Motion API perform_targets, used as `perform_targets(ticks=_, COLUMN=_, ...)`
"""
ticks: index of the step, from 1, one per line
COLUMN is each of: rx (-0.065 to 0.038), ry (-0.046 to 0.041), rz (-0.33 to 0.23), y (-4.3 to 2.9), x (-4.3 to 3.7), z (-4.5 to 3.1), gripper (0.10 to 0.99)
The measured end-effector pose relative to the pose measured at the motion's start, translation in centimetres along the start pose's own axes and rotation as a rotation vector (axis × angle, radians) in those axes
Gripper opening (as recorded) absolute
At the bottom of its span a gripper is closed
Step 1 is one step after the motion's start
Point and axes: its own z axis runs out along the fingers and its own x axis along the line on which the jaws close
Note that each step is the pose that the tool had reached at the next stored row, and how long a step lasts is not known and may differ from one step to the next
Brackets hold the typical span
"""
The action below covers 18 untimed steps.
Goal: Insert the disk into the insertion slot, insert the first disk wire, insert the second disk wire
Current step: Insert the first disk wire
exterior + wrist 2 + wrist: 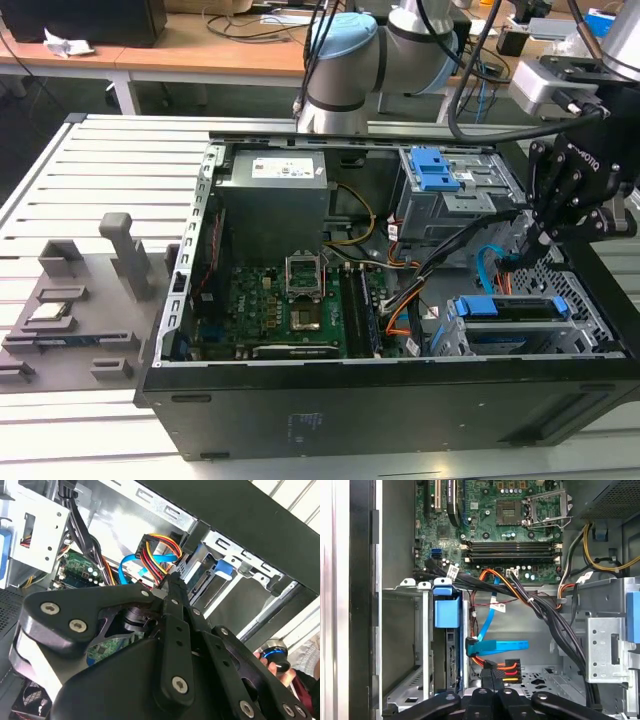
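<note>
Pincer point(491, 681) clamped on black plug point(508, 669) of coloured wires, beside disk point(451, 660) seated in insertion slot point(426, 645).

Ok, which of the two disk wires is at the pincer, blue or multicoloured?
The multicoloured wire: its black plug with red, orange and yellow leads sits in the pincer. The flat blue wire lies just past it, untouched.

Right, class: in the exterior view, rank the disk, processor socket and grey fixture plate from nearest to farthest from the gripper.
1. The disk, just below the gripper, which grips a wire connector.
2. The processor socket, inside the case, toward the exterior view's left.
3. The grey fixture plate, outside it, far left.
</note>
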Motion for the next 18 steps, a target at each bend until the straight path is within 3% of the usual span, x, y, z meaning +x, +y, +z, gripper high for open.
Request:
perform_targets(ticks=3, rx=0.0, ry=0.0003, rz=0.0, y=0.0, x=0.0, z=0.0, gripper=0.106)
perform_targets(ticks=4, rx=0.0, ry=0.0004, rz=0.0, y=0.0, x=0.0, z=0.0, gripper=0.169)
perform_targets(ticks=5, rx=0.0, ry=0.0006, rz=0.0, y=0.0, x=0.0, z=0.0, gripper=0.169)
perform_targets(ticks=7, rx=0.0, ry=0.0009, rz=0.0, y=0.0, x=0.0, z=0.01, gripper=0.302)
perform_targets(ticks=10, rx=0.0, ry=0.0031, rz=0.0, y=0.11, x=-0.03, z=0.22, gripper=0.302)
perform_targets(ticks=15, rx=0.0, ry=0.0159, rz=0.001, y=0.13, x=-0.08, z=1.02, gripper=0.302)
perform_targets(ticks=18, rx=0.0, ry=0.0198, rz=0.001, y=0.13, x=-0.08, z=1.06, gripper=0.302)
